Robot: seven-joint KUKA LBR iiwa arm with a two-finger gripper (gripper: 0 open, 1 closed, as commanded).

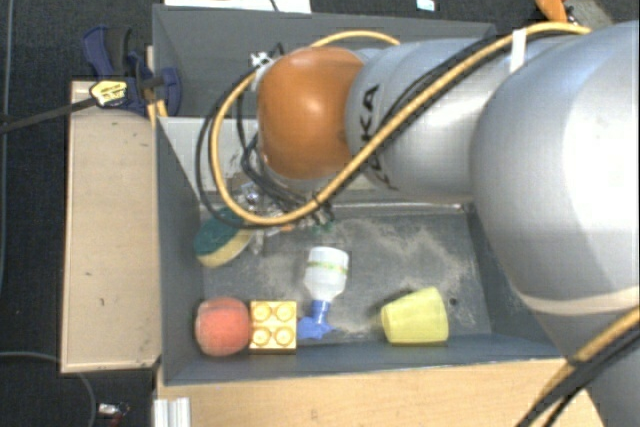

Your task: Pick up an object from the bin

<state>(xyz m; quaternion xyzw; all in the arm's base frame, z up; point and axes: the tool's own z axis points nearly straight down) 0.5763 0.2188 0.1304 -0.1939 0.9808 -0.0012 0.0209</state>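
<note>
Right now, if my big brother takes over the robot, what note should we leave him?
Gripper: low at the back left of the bin, under the arm's orange cover. I can't tell if it is open or shut.
Nearest thing: green-and-yellow sponge, just to its left.
Along the front: reddish ball, yellow toy brick right beside it, white bottle with a blue end, yellow cup on its side.
Done: nothing seen picked up.
Left: grab one thing and lift it out.

Round green-and-yellow sponge [221, 242] on the floor beside the bin's [178, 265] left wall.
</note>
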